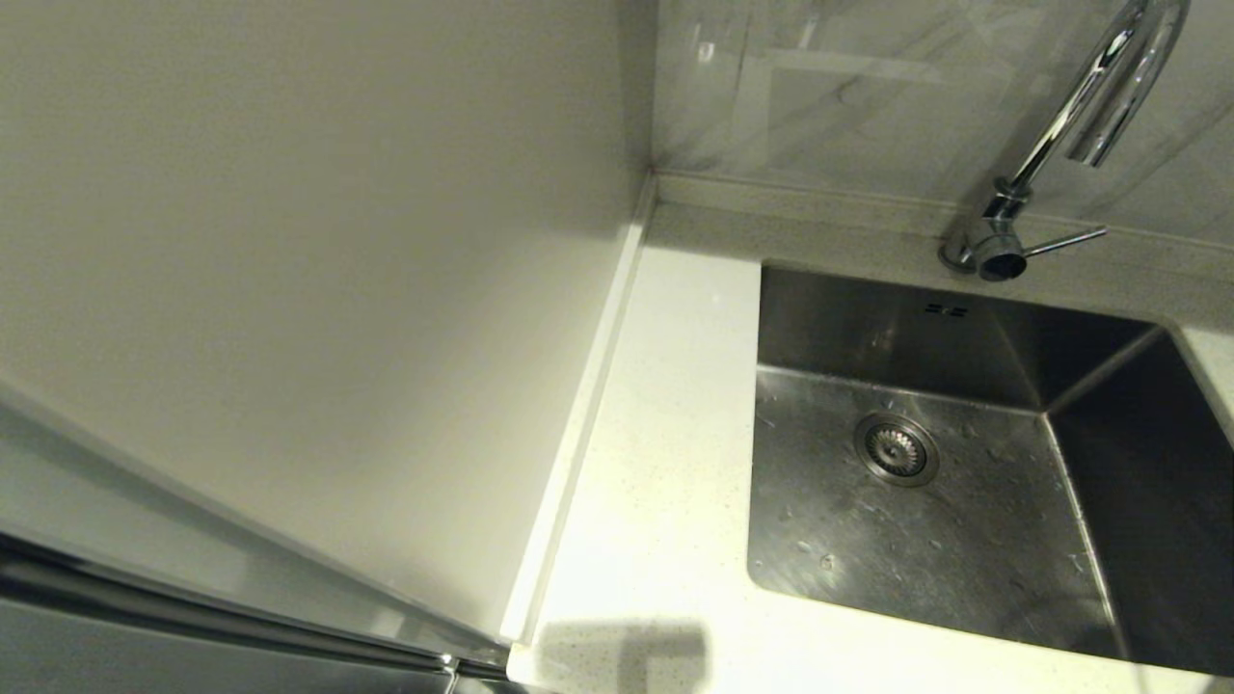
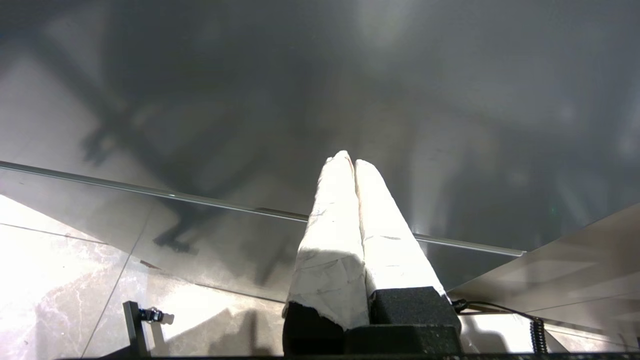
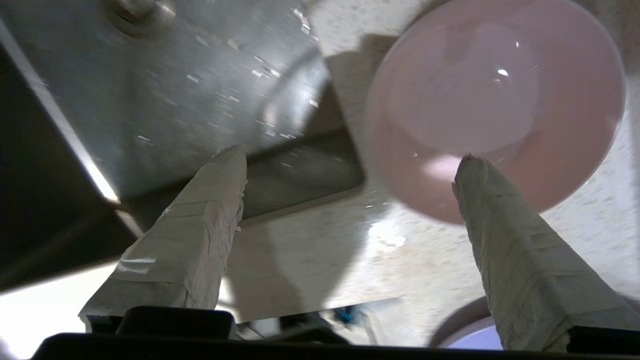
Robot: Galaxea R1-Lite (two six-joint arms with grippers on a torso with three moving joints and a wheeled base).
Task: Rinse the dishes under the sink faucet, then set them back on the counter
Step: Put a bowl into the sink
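Your left gripper (image 2: 350, 162) hangs with its fingers pressed together beside a grey panel (image 2: 320, 75). Further right, your right gripper (image 3: 350, 155) is spread wide over the counter (image 3: 310, 250), sink (image 3: 165, 85) by one finger, pink bowl (image 3: 495, 95) on the counter under the other.

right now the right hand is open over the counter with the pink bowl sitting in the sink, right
Not quite. The right wrist view shows the pink bowl sitting on the counter beside the sink, not in it. The right hand is indeed open over the counter.
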